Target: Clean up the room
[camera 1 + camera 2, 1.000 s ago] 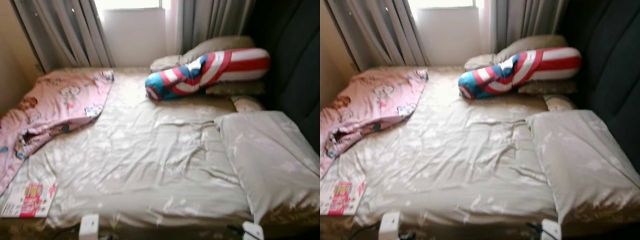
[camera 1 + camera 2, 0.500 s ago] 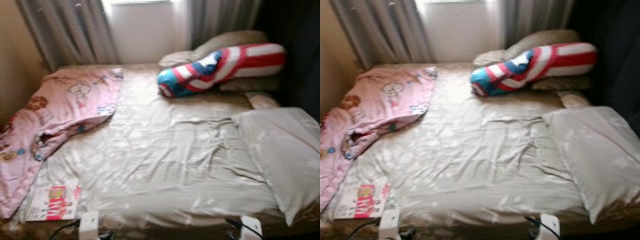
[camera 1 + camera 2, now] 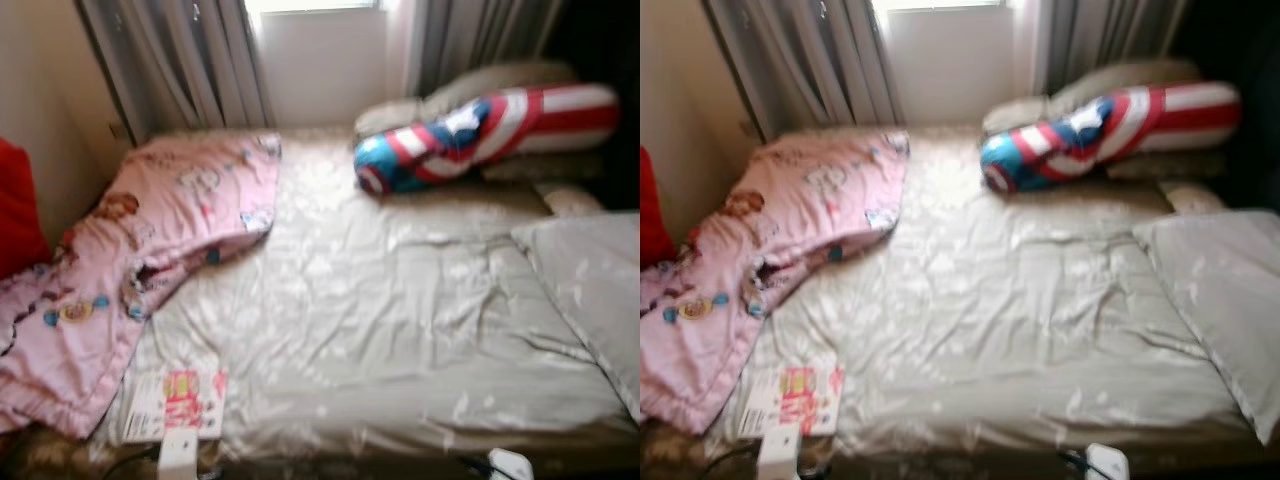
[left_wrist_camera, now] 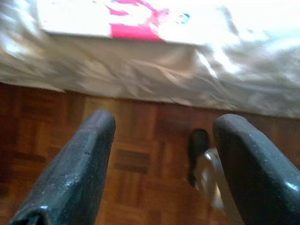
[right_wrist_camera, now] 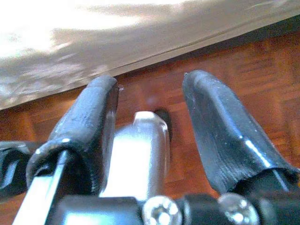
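- Left eye view: bed (image 3: 400, 330) under a wrinkled beige sheet, seen from its side. Pink blanket (image 3: 130, 270) bunched on the left side, one end hanging off the edge. Magazine (image 3: 178, 402) with a pink cover flat on the near left corner, just beside the blanket. Red, white and blue bolster (image 3: 480, 135) at the far right, leaning on beige pillows (image 3: 470, 85). Large grey pillow (image 3: 590, 290) along the right edge. Grey curtains (image 3: 190, 60) on both sides of a bright window behind. Red object (image 3: 18, 220) at the far left, too cropped to identify. White parts of the two arms at the bottom edge, held low in front of the bed.
- Right eye view: same layout, shifted slightly.
- Left wrist view: left gripper (image 4: 161, 154) spread wide, nothing between its fingers (image 4: 75, 164), aimed down at the wooden parquet floor (image 4: 140, 154). Edge of the sheet and the magazine beyond the fingertips, well apart from them.
- Right wrist view: right gripper (image 5: 150, 117) parted, holding nothing, fingers (image 5: 215, 126) pointed down at the floor near the bed's edge.
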`<state>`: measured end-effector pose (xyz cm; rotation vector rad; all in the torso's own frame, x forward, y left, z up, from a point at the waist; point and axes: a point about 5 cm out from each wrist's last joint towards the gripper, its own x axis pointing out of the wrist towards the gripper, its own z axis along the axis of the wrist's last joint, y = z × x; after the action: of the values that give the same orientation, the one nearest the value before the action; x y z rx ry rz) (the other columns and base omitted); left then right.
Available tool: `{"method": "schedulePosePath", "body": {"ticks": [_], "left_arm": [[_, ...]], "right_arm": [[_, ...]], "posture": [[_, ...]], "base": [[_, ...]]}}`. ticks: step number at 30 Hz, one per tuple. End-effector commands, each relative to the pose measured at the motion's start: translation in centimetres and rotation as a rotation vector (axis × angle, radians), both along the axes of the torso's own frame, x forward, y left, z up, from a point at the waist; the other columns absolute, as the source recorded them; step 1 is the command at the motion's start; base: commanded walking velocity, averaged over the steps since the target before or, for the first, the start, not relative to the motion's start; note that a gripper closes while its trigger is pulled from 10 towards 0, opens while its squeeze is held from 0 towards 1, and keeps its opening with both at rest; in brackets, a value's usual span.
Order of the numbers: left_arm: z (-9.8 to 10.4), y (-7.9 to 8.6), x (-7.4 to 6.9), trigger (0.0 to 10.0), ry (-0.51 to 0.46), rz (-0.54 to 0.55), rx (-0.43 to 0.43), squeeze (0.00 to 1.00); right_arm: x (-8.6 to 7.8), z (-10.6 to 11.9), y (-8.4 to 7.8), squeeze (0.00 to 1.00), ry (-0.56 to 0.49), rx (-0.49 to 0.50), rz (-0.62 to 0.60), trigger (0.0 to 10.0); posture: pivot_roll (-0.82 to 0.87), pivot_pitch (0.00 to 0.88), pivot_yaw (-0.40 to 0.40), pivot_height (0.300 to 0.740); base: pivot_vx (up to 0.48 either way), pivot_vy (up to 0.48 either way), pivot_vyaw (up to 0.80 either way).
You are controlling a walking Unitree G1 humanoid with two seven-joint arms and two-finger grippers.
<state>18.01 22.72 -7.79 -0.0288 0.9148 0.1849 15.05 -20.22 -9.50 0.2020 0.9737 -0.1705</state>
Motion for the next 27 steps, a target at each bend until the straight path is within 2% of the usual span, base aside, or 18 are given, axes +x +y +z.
{"method": "schedulePosePath", "body": {"ticks": [1, 5, 10, 15, 26, 27], "left_arm": [[0.0, -0.3, 0.2, 10.0, -0.004, -0.009, 0.002, 0.0], [0.0, -0.2, 0.2, 10.0, -0.004, -0.007, 0.003, 0.0], [0.1, -0.2, 0.2, 10.0, -0.004, -0.006, 0.003, 0.0], [0.1, -0.1, 0.2, 10.0, -0.003, -0.007, 0.005, 0.0], [0.1, -0.1, 0.2, 10.0, -0.003, -0.008, 0.007, 0.0], [0.1, -0.1, 0.2, 10.0, -0.002, -0.009, 0.008, 0.0]], "right_arm": [[-0.3, 0.0, -0.9, 0.0, 0.004, -0.027, 0.002, 10.0], [-0.4, 0.0, -0.7, 0.0, 0.004, -0.033, 0.024, 10.0], [0.6, 0.2, 0.3, 0.0, -0.008, -0.02, 0.023, 10.0], [1.1, 0.3, 0.8, 0.0, -0.012, -0.008, 0.004, 10.0], [0.3, 0.1, -0.2, 0.0, 0.0, -0.025, 0.019, 10.0], [0.4, 0.3, -0.9, 0.0, -0.002, -0.032, 0.02, 10.0]], "posture": [[-0.08, 0.0, 0.047, 0.74], [-0.08, 0.0, 0.046, 0.74], [-0.08, 0.0, 0.047, 0.74], [-0.08, 0.0, 0.049, 0.74], [-0.08, 0.0, 0.052, 0.74], [-0.08, 0.0, 0.052, 0.74]], "base": [[0.0, 0.48, 0.0], [0.0, 0.48, 0.38], [0.0, 0.48, 0.8], [0.0, 0.48, 0.0], [0.0, 0.48, 0.0], [0.0, 0.48, 0.8]]}}
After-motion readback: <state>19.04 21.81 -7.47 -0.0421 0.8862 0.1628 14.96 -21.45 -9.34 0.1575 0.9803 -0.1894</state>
